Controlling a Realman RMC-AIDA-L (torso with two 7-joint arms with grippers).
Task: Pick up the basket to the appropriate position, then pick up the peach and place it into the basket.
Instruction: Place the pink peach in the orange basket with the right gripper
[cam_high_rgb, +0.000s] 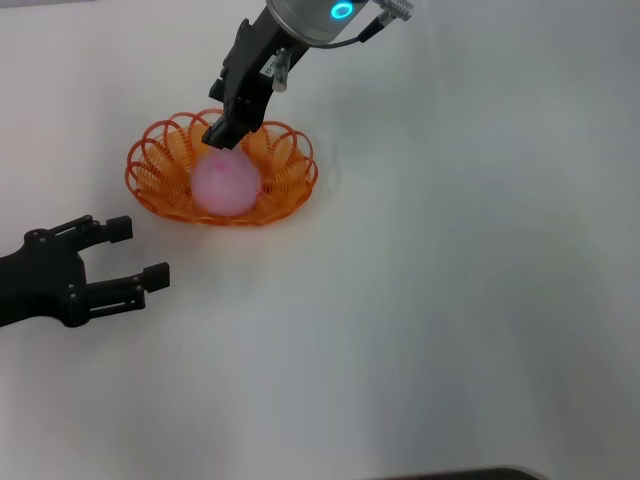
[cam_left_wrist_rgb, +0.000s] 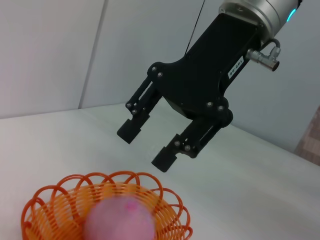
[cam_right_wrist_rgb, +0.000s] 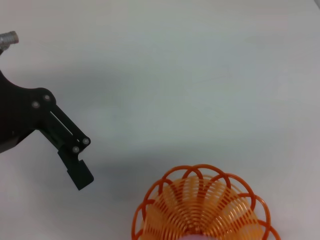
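The orange openwork basket (cam_high_rgb: 155, 180) stands on the white table at the far left. The pale pink peach (cam_high_rgb: 224, 182) lies inside it. My right gripper (cam_high_rgb: 224, 134) hangs just above the peach, over the basket's far side. In the left wrist view the right gripper (cam_left_wrist_rgb: 145, 146) is open and empty, clear of the peach (cam_left_wrist_rgb: 119, 220) and the basket (cam_left_wrist_rgb: 47, 200). My left gripper (cam_high_rgb: 140, 252) is open and empty, low over the table in front of the basket to its left. The right wrist view shows the basket (cam_right_wrist_rgb: 200, 205) from above.
The white table (cam_high_rgb: 450, 300) stretches to the right and front of the basket. One finger of the left gripper (cam_right_wrist_rgb: 77, 170) shows in the right wrist view beside the basket.
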